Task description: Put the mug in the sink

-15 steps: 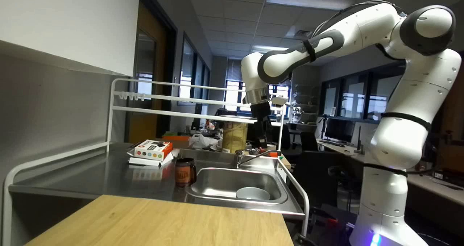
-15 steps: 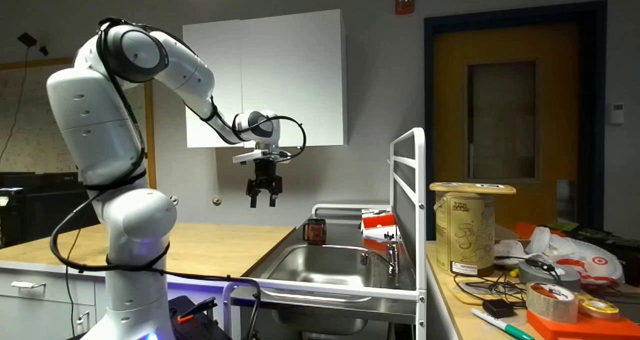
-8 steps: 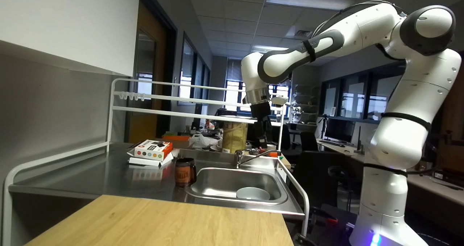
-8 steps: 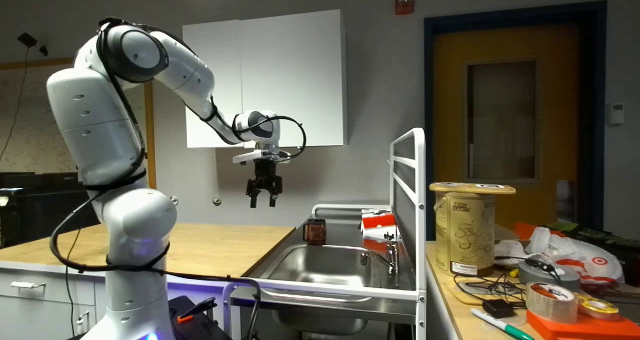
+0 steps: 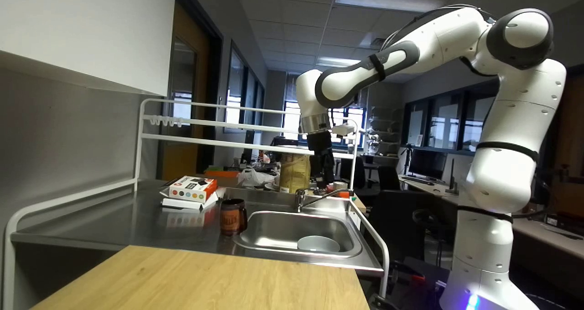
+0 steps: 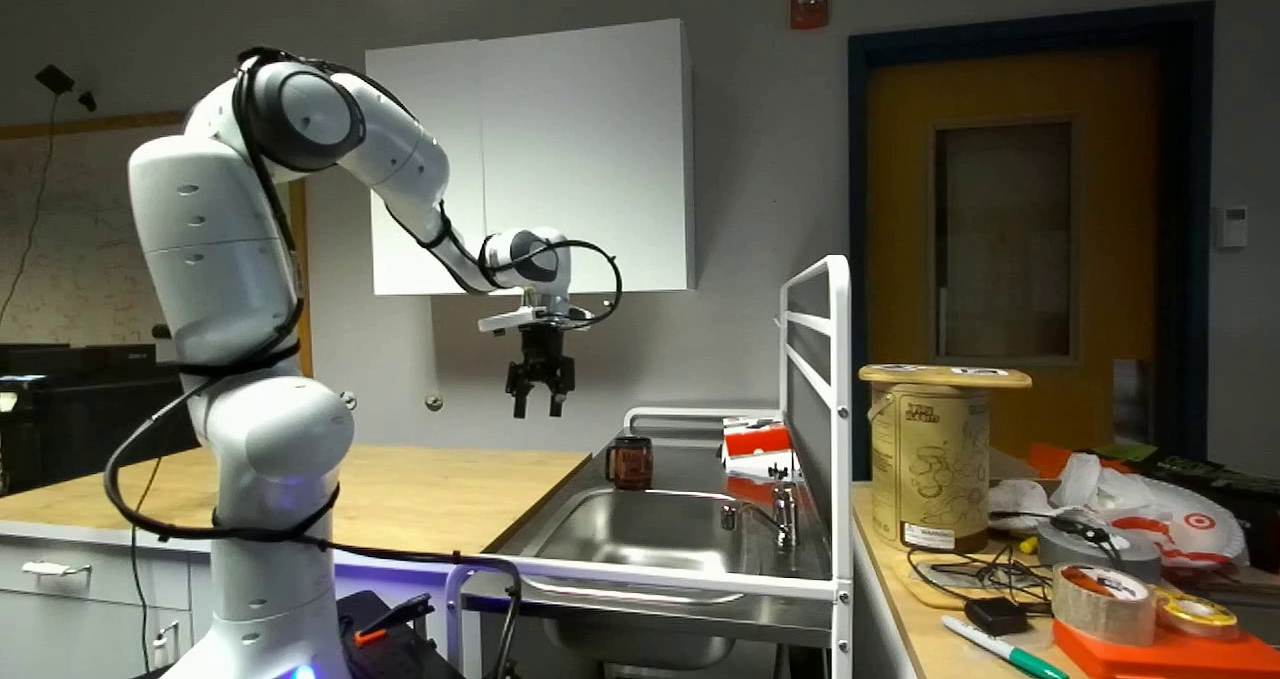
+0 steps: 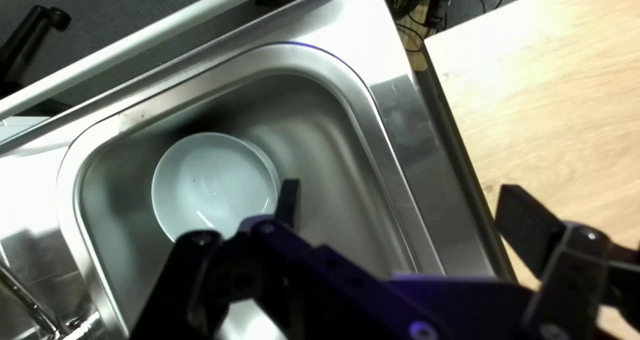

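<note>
A steel surface (image 5: 146,223) carries a sink (image 7: 320,129), with a faucet (image 5: 299,200) mounted beside it; a wooden surface (image 5: 205,278) runs alongside. In both exterior views, the mug (image 5: 229,219) stands upright on the steel surface, just beside the sink and outside it. A white and orange box (image 5: 191,189) lies nearby, apart from the mug. The wrist view shows a pale round bowl (image 7: 210,177) inside the sink. The fingers (image 7: 527,225) point downward above the sink, spread apart, well apart from the mug.

Mug (image 5: 231,219) on counter (image 5: 146,225) beside sink (image 5: 280,228)
</note>
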`<state>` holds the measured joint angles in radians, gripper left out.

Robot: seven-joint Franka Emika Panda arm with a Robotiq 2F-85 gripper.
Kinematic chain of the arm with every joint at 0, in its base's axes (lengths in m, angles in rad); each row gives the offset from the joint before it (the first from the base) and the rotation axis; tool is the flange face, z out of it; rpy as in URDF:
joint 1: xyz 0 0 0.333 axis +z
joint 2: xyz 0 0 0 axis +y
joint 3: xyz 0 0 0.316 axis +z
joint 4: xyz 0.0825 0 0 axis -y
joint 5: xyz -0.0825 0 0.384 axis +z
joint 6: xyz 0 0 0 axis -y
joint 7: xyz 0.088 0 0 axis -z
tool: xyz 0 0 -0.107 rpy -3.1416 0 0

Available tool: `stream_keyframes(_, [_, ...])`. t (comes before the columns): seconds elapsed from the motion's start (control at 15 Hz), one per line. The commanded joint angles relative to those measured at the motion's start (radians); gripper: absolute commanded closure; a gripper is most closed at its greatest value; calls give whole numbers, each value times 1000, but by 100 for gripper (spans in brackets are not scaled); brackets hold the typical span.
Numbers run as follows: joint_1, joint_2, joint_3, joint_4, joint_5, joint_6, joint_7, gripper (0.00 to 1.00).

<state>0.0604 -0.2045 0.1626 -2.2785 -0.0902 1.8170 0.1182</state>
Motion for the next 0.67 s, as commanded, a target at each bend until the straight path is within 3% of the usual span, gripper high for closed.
stream_keyframes(0.0, [-2, 232, -2, 224, -66, 23, 139, 0])
stream_keyframes(0.33, [45, 487, -36, 501, -162, -18, 300, 0])
stream_keyframes(0.6, [92, 658, -75, 723, -130, -43, 327, 0])
